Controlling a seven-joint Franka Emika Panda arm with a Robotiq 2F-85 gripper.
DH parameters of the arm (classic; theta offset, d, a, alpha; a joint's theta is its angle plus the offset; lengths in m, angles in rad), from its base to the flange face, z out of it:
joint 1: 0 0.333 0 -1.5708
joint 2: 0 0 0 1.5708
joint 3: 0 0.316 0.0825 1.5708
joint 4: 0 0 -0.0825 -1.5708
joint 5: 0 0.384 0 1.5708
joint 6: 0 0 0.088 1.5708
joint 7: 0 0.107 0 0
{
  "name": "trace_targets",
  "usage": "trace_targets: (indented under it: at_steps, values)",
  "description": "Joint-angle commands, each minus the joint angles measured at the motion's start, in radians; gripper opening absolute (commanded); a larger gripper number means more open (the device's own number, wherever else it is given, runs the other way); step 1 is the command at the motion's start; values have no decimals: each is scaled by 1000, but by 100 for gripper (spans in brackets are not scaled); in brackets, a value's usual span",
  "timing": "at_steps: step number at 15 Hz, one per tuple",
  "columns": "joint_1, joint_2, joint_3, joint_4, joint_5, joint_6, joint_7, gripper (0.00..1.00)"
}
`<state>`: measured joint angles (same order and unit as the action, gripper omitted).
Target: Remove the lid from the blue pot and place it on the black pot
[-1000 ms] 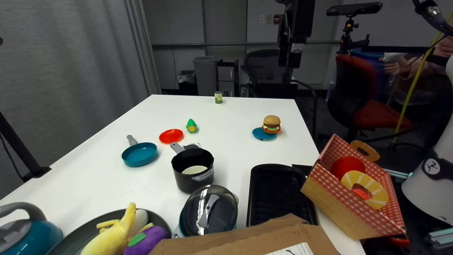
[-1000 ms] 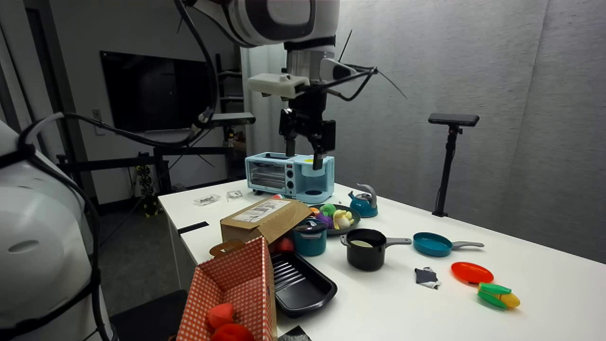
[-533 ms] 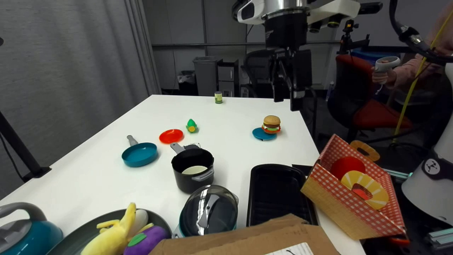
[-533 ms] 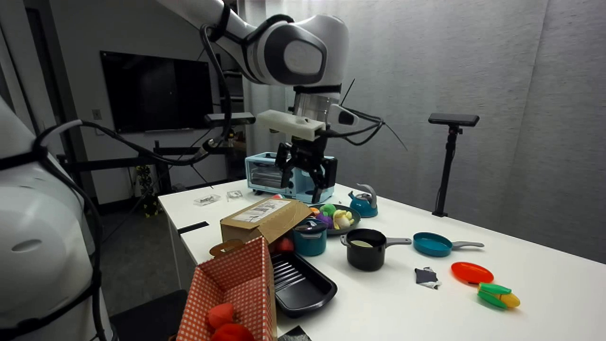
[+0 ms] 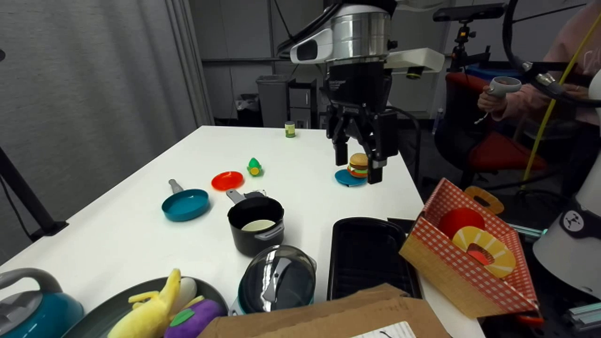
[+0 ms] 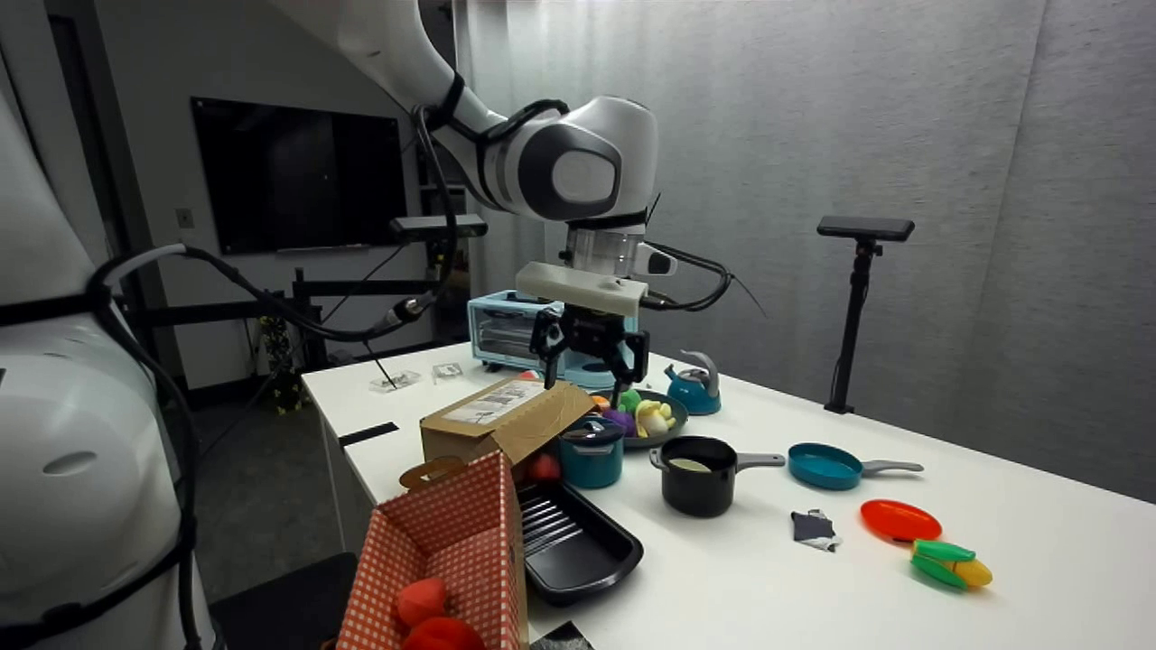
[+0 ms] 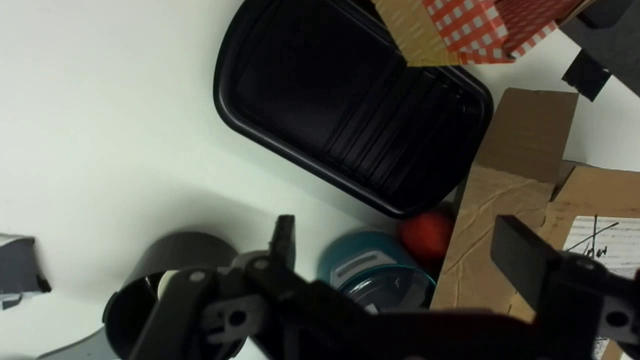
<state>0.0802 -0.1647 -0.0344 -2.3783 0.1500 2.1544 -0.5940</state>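
The lid [image 5: 277, 281], smoky glass with a grey handle, sits on the blue pot [image 6: 591, 467]. In the wrist view the lid [image 7: 400, 287] and the blue pot [image 7: 332, 255] are partly hidden by the gripper body. The black pot [image 5: 251, 241], with a pale thing inside, stands beside the blue pot in both exterior views [image 6: 697, 492]. In the wrist view the black pot [image 7: 122, 312] is partly behind a finger. My gripper [image 6: 582, 386] is open and empty, held above the blue pot's area. Its fingers [image 7: 397, 237] are spread wide.
A cardboard box [image 6: 501, 411] stands against the blue pot, its flap close to the lid. A black tray [image 7: 340, 100], a red-checked basket [image 5: 469, 249] and a plate of toy food [image 6: 673, 433] are around it. A teal pan [image 6: 824, 465] lies beyond the black pot.
My gripper has come down from high up toward the pots and shifted slightly, staying open. The lid and both pots have not moved.
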Motion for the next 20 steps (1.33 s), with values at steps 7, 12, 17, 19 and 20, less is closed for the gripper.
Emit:
trace_targets:
  at_steps: [7, 12, 17, 19, 20]
  values:
    - [5, 124, 25, 105, 69, 58, -275, 100]
    - [8, 161, 64, 113, 79, 24, -389, 100]
    - [6, 163, 102, 87, 69, 35, -364, 100]
    - [9, 167, 112, 87, 75, 16, -364, 100]
    - [9, 167, 112, 87, 75, 14, -364, 100]
